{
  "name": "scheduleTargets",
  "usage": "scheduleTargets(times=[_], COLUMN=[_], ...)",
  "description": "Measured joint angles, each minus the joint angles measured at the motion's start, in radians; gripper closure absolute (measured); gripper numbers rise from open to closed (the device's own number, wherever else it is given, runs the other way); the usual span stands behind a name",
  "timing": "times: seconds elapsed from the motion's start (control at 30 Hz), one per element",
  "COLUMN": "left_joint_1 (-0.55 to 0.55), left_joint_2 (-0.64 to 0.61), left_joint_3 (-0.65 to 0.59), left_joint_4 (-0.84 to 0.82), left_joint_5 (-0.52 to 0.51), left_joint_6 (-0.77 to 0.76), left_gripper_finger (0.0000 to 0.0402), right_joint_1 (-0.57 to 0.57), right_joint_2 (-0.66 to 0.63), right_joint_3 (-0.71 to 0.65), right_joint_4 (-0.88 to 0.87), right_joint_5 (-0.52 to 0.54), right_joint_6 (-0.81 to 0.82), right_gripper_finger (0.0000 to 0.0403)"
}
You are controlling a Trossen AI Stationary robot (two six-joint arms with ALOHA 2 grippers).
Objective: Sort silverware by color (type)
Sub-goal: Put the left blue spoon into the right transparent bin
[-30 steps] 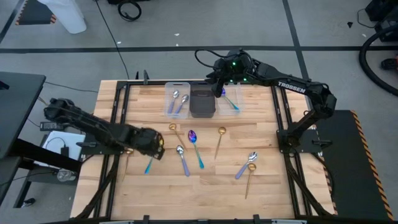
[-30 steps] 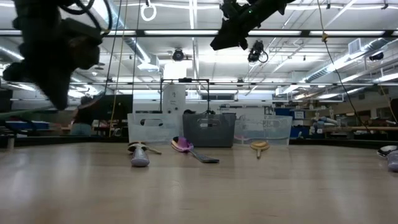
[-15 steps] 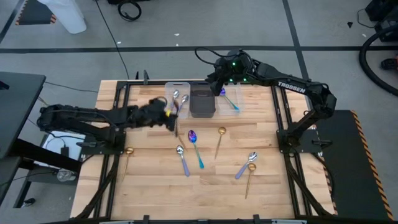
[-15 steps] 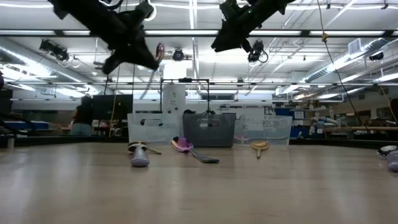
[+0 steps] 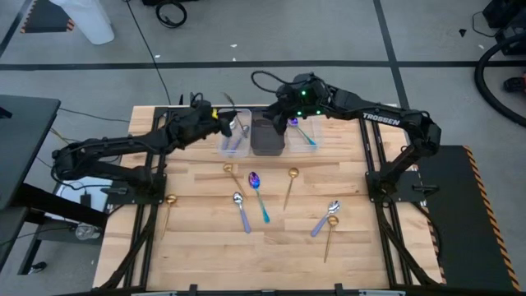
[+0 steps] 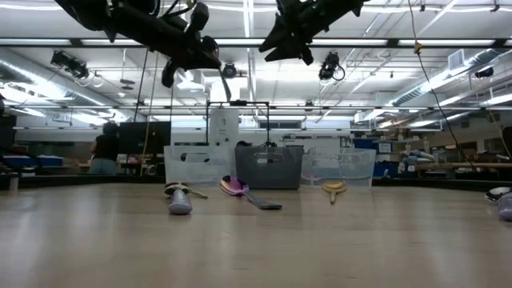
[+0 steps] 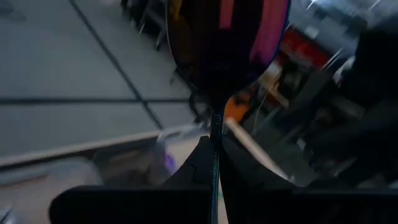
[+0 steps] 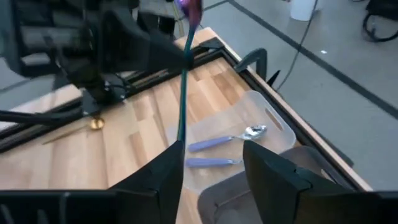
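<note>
My left gripper [image 5: 219, 124] hangs high over the far part of the left clear bin [image 5: 234, 131], shut on a teal-handled spoon [image 8: 185, 81] with an iridescent purple bowl [image 7: 227, 43]. My right gripper [image 5: 282, 113] is open in the air above the dark bin [image 5: 267, 136], facing the left gripper and touching nothing. Its fingers [image 8: 163, 177] stand partly apart. Several spoons lie flat on the table: gold ones [image 5: 290, 185], lavender-handled ones [image 5: 241, 210] and one teal-handled spoon [image 5: 257, 193]. My left gripper pinches the spoon's teal handle [image 8: 186, 59] just below the bowl, between its two fingers. The fingers come at it about level, across the handle. The spoon is lifted clear and stands nearly upright, bowl up, with the long handle [image 8: 181, 127] hanging below the fingers.
The left clear bin holds two lavender-handled spoons [image 8: 224, 138]. The right clear bin [image 5: 306, 136] holds a teal-handled spoon. A gold spoon [image 5: 168, 210] lies by the table's left rail. The arms' frames [image 5: 374, 177] flank the table.
My left gripper has carried the teal-handled spoon from the near-left part of the table up and toward the far edge and the right, to the left clear bin. The spoon now hangs clear, high above the table. My right gripper has shifted slightly toward the left.
</note>
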Motion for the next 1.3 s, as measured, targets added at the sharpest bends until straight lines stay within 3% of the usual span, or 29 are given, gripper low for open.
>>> scheduleTargets(times=[0.23,0.57,0.83,1.0,1.3], left_joint_1=[0.005,0.004,0.004,0.004,0.004], left_joint_2=[0.123,0.278,0.326,0.325,0.324], left_joint_3=[0.095,0.336,0.431,0.432,0.432], left_joint_4=[0.044,0.004,-0.007,0.0,0.05], left_joint_5=[-0.002,0.009,0.013,0.012,0.011], left_joint_6=[-0.001,0.053,0.078,0.074,0.085], left_gripper_finger=[0.0386,0.0386,0.0386,0.0386,0.0386], right_joint_1=[0.064,0.061,0.035,0.026,0.022], right_joint_2=[0.0,0.0,0.0,0.0,0.0], right_joint_3=[0.0,0.0,0.0,0.0,0.0], right_joint_4=[0.022,0.028,0.027,0.028,0.028], right_joint_5=[0.199,0.249,0.342,0.327,0.285], right_joint_6=[-0.064,-0.045,-0.057,-0.073,-0.093], right_gripper_finger=[0.0191,0.0194,0.0212,0.0243,0.0344])
